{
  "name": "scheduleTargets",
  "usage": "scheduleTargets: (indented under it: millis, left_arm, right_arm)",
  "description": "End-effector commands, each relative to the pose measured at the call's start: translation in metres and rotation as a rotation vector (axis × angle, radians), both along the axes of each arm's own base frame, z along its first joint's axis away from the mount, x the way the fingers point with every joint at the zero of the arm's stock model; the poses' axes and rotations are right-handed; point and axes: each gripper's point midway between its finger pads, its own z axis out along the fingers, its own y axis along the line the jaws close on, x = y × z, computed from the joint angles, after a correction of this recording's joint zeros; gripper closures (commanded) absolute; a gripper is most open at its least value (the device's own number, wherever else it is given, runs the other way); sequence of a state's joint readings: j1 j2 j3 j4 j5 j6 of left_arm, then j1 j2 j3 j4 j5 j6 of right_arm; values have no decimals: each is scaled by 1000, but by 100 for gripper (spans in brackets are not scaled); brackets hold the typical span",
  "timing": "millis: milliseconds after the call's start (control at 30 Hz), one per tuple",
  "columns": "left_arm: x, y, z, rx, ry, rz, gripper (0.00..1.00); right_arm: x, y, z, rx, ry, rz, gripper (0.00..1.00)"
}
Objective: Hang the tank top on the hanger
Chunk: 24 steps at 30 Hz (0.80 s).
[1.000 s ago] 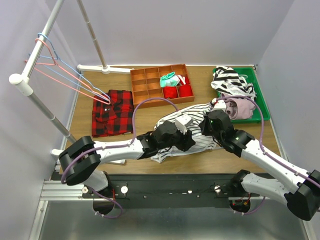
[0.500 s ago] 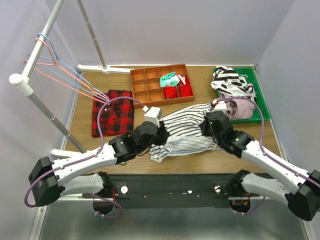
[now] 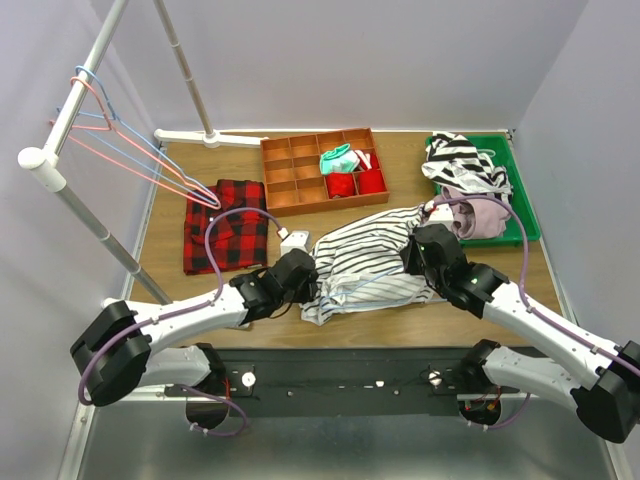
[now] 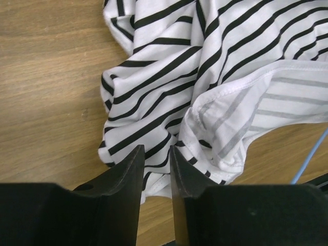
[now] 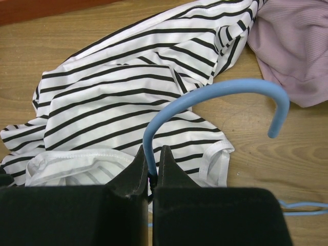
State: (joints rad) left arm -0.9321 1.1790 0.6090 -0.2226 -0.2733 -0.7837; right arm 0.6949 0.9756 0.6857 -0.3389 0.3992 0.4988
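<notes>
Beside the left hem of the soft white, thin-black-striped tank top [image 3: 370,255] lying slantwise on the wooden table [image 3: 400,328], the top view puts the left gripper [image 3: 308,280], with the right gripper [image 3: 420,243] at its right edge; the left wrist view shows jaws a slit apart over that hem, hold unclear; the right wrist view shows jaws clamped on the thin light-blue wire hanger [image 5: 215,95], the top straight ahead.

tank top [image 4: 169,77]: soft matt cloth, creased
hanger [image 5: 205,95]: smooth light-blue coated wire
table [image 4: 46,77]: wood-grain, faint sheen
right gripper [image 5: 152,151]: matt black plastic
</notes>
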Motion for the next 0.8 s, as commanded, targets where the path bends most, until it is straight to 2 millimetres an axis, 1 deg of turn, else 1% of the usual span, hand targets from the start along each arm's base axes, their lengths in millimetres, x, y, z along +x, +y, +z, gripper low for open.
scheduleTargets:
  millis: [0,33,200,433,467,533,633,667,733,767]
  left_arm:
    - [10,-21,12,-116,-24,-11,62]
    - [10,-22,9,-119,-11,-16,62]
    - [13,-29,5,-128,-3,-26,62]
    - [19,-28,-10,-73,12,-13,62]
    - [20,-31,-8,-87,2,-18,66]
    - [18,-32,-7,-108,1,-24,68]
    - [20,-38,3,-146,-28,-39,76]
    - [21,-38,5,-157,-37,-40,80]
    - [21,-38,9,-164,-47,-51,86]
    - [21,-38,9,-160,-46,-53,94]
  right_arm:
    - [-7,-7,-12,-4,36,-42,99]
    - [-7,-7,-13,-7,36,-44,99]
    - [-6,-7,-14,-1,38,-49,99]
    - [-6,-8,-14,-6,39,-52,99]
    - [-6,-8,-14,-7,39,-56,99]
    - [-6,-9,-14,-9,38,-61,99]
    - [-4,-12,-14,-14,36,-87,99]
    - [-4,-14,-15,-18,36,-102,99]
    - [-3,-17,-14,-24,37,-120,99]
    - [-2,-18,-13,-24,33,-129,99]
